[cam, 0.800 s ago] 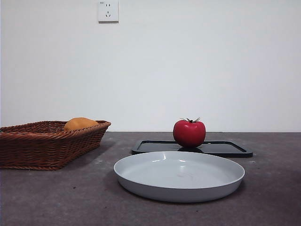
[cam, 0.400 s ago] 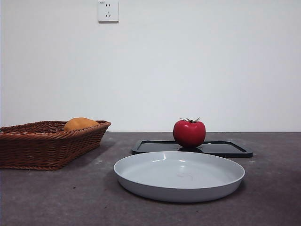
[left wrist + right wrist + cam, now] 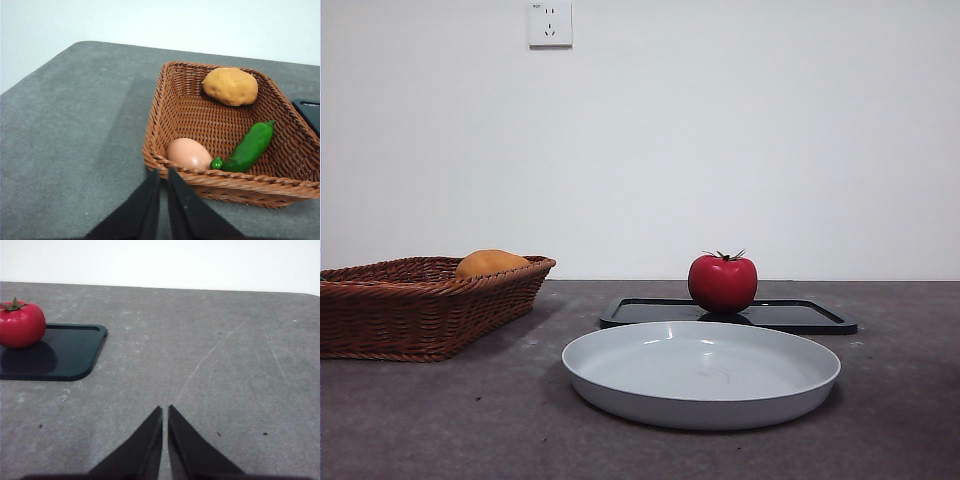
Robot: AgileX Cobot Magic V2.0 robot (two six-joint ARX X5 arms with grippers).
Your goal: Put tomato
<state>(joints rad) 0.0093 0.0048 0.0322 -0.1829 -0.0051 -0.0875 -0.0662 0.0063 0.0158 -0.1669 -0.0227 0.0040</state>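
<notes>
The glossy red tomato (image 3: 722, 282) with a dark green stem stands upright on a flat black tray (image 3: 800, 316) behind the grey plate; the right wrist view also shows the tomato (image 3: 21, 325) on that tray (image 3: 65, 352). My right gripper (image 3: 165, 411) is shut, hovering over bare table well away from the tomato. Shut as well, my left gripper (image 3: 163, 173) hangs just outside the near rim of the wicker basket (image 3: 165, 115). Neither arm appears in the front view.
A wide grey plate (image 3: 701, 372) lies at the front centre. The brown wicker basket (image 3: 420, 305) at the left holds an orange-yellow potato (image 3: 230, 86), a green pepper (image 3: 247, 147) and a pale egg-shaped item (image 3: 188, 154). A wall socket (image 3: 550, 23) sits high on the white wall.
</notes>
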